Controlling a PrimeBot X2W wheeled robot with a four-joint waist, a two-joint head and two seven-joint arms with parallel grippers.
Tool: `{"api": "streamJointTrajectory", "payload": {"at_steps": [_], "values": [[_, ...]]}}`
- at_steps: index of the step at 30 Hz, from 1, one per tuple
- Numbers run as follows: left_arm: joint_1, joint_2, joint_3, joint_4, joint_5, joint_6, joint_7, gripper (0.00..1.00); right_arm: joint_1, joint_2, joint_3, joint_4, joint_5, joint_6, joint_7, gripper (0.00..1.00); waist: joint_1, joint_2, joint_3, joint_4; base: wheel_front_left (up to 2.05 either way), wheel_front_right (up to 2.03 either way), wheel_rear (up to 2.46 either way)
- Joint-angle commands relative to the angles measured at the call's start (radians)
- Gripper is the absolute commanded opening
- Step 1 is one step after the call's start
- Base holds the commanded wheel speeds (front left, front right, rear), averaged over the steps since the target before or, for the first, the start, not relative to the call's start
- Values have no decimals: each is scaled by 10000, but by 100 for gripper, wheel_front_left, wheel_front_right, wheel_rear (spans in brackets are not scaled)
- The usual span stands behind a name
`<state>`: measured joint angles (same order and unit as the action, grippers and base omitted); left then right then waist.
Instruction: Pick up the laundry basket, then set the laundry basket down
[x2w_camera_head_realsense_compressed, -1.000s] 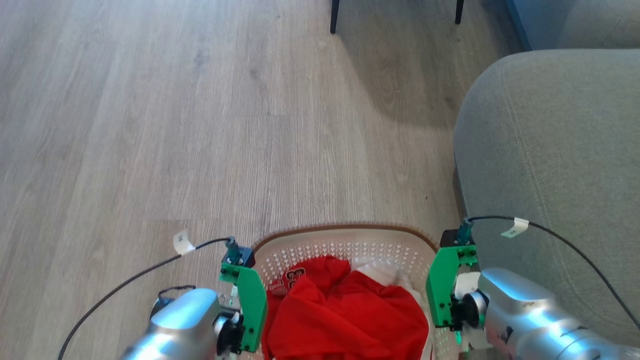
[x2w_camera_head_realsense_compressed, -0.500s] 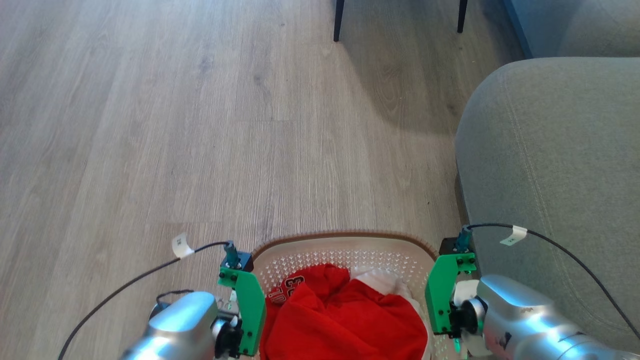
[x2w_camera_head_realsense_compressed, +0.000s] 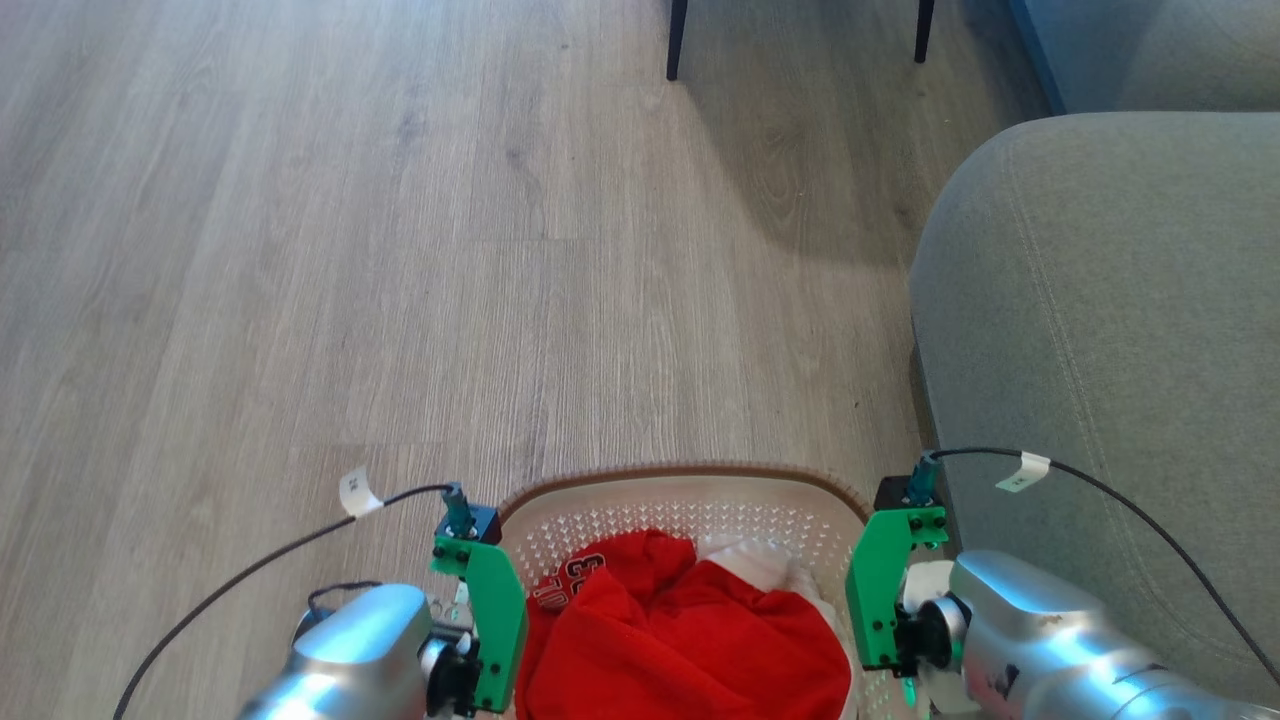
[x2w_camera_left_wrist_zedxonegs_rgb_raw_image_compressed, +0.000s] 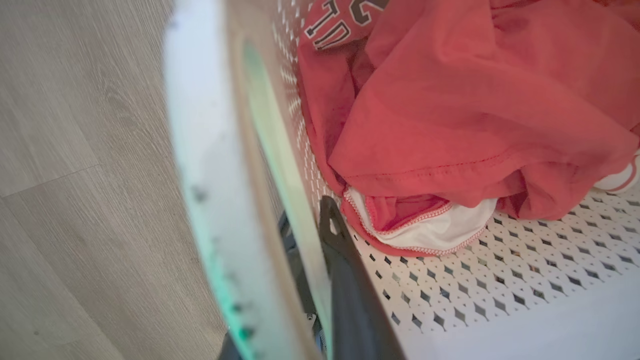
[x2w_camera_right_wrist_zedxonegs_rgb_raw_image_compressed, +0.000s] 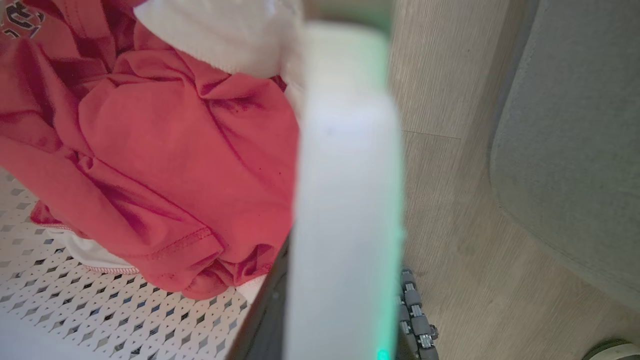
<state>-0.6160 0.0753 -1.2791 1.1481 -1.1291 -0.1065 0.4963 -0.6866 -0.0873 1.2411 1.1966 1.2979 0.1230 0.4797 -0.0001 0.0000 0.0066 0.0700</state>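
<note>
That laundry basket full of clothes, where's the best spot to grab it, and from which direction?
The laundry basket is best taken by its left handle and right handle together, from above, one finger inside the wall, one outside. It is wide and heaped with red clothes; two opposite holds should keep it level.

White perforated brown-rimmed plastic laundry basket (x2w_camera_head_realsense_compressed: 690, 490) cut off below, its white side handle (x2w_camera_right_wrist_zedxonegs_rgb_raw_image_compressed: 345, 200) blurred, black furniture legs (x2w_camera_head_realsense_compressed: 677, 40) cropped above

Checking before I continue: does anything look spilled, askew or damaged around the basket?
Nothing stands out. The laundry basket looks level, with the left gripper and right gripper each clamped on a side wall. The red clothes lie inside, none over the visible rim.
</note>
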Motion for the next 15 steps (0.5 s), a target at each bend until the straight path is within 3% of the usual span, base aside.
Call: {"api": "streamJointTrajectory", "payload": {"at_steps": [1,15], "values": [[-558,-29,-12,-160,111,-241,67,0,-353,256,156,-278,-48,77,-118,0,1,0,-1,-2,0,0,0],[-563,-71,-12,-158,147,-241,74,0,-375,270,214,-227,-42,77,-146,0,1,0,-35,20,0,0,0]]}}
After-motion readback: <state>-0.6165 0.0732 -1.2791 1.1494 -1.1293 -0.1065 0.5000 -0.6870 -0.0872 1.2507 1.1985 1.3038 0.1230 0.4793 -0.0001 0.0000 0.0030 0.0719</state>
